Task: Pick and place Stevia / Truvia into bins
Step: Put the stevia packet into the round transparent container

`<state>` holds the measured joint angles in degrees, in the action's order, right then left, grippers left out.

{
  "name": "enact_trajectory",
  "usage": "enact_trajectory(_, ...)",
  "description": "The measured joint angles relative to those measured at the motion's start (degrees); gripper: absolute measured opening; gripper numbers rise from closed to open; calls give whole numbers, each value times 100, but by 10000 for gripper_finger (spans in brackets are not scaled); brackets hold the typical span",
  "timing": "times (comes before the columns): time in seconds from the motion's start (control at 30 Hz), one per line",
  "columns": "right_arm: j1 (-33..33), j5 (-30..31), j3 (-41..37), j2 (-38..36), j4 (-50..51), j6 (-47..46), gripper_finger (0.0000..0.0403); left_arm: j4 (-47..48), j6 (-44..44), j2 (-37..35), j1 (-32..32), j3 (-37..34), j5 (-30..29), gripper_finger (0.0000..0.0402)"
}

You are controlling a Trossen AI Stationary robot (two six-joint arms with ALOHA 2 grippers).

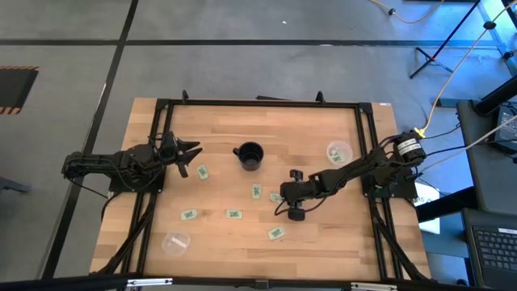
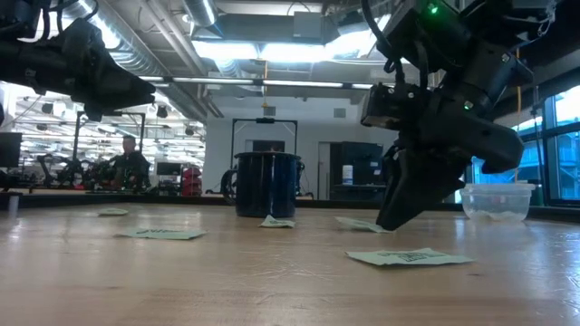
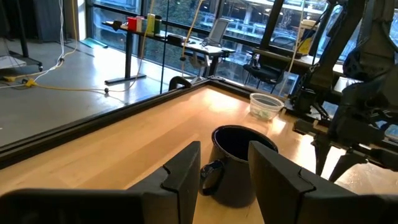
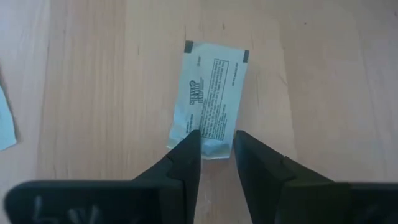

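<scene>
Several pale green Stevia packets lie on the wooden table (image 1: pixel 323 242), among them one (image 1: pixel 202 172), one (image 1: pixel 233 214) and one (image 1: pixel 275 234). My right gripper (image 1: pixel 280 200) is down at the table over one packet (image 4: pixel 211 99). Its fingers (image 4: pixel 186 155) stand narrowly apart across the packet's near end, and the packet lies flat. In the low view the same gripper (image 2: pixel 399 213) touches the table behind a packet (image 2: pixel 410 257). One clear bin (image 1: pixel 339 151) at the back right holds packets; another bin (image 1: pixel 175 242) sits front left. My left gripper (image 1: pixel 184 153) hovers open and empty left of the cup.
A black cup (image 1: pixel 250 155) stands at the table's back centre, also seen ahead of the left fingers (image 3: pixel 239 162). A black frame (image 1: pixel 258 103) borders the table. A person sits far off in the room (image 2: pixel 130 163).
</scene>
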<state>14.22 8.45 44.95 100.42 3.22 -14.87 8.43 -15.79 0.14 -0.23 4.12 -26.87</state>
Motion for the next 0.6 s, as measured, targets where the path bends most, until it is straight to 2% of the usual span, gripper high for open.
enact_trajectory(0.33,-7,11,-7,-7,56,10,29,0,0,0,0,0,0,130)
enact_trajectory(0.6,-7,-77,39,-110,206,33,14,0,0,0,0,0,-2,130)
